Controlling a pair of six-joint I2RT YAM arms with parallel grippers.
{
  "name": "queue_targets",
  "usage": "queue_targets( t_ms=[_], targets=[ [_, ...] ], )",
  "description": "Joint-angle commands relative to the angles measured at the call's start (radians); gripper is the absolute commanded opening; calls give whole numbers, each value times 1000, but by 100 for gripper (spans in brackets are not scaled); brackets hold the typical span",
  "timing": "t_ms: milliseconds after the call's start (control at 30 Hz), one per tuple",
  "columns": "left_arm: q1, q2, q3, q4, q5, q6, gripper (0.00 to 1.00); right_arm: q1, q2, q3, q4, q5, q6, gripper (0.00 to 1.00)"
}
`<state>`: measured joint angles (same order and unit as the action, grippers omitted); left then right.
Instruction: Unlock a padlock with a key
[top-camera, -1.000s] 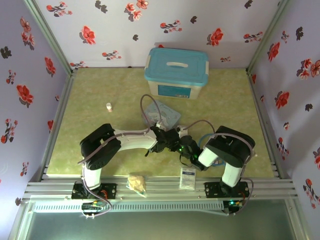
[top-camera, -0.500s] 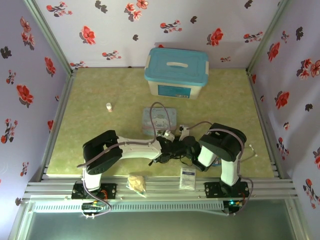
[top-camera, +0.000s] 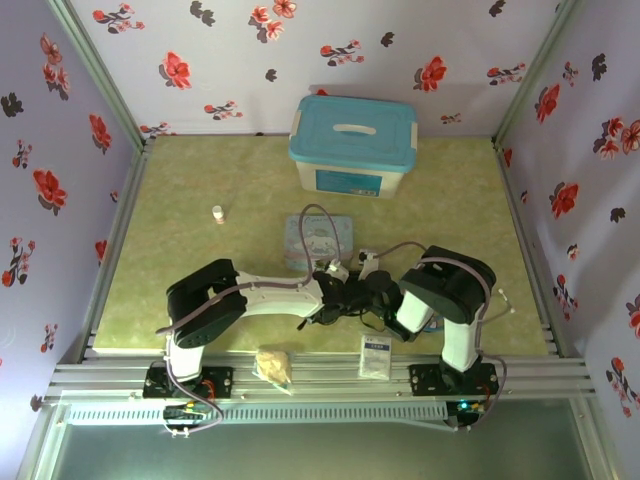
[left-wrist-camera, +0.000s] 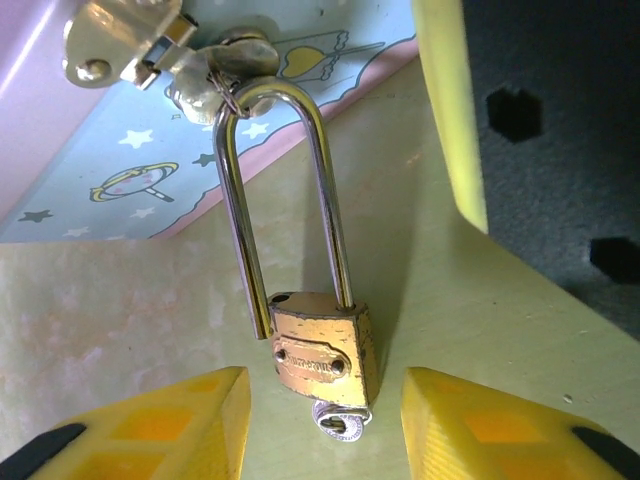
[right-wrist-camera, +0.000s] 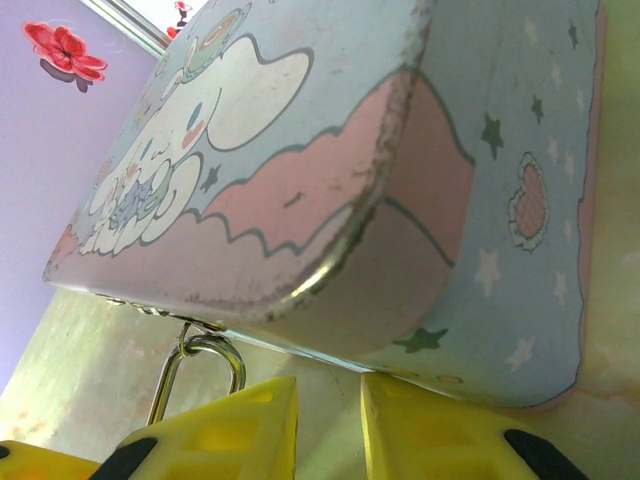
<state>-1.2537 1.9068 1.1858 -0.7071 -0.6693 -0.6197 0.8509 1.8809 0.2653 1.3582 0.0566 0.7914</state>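
Note:
The brass padlock (left-wrist-camera: 322, 355) hangs by its long silver shackle (left-wrist-camera: 330, 200) from the hasp (left-wrist-camera: 215, 80) of the pastel cartoon tin (right-wrist-camera: 300, 180). The shackle's left leg sits beside the body, out of its hole. The small key (left-wrist-camera: 340, 423) sticks out of the padlock's underside. My left gripper (left-wrist-camera: 325, 400) is open, with a yellow finger on each side of the padlock and touching neither it nor the key. My right gripper (right-wrist-camera: 330, 420) is at the tin's near lower edge, its fingers a narrow gap apart with only the table showing between them. The two grippers (top-camera: 350, 292) meet just in front of the tin (top-camera: 318, 238).
A blue-lidded storage box (top-camera: 353, 145) stands at the back of the mat. A small white bottle (top-camera: 218, 214) is at mid left. A white packet (top-camera: 376, 355) and a crumpled tan lump (top-camera: 273, 365) lie at the near edge.
Since a second ago the tin has slid left and squared up, and my left gripper has shifted slightly nearer. In the last half second almost nothing has moved.

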Motion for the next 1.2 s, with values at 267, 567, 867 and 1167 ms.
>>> queue_targets(
  t_ms=[267, 567, 867, 1167],
  targets=[
    [198, -406, -213, 332, 258, 94, 62, 26, -206, 29, -458, 52, 37, 39],
    [444, -468, -252, 512, 457, 117, 69, 118, -328, 233, -968, 60, 206, 50],
    [522, -416, -269, 590, 499, 153, 69, 137, -195, 250, -781, -22, 260, 40],
    [540, -390, -278, 624, 504, 158, 69, 154, -165, 313, -917, -18, 277, 27]
  ],
)
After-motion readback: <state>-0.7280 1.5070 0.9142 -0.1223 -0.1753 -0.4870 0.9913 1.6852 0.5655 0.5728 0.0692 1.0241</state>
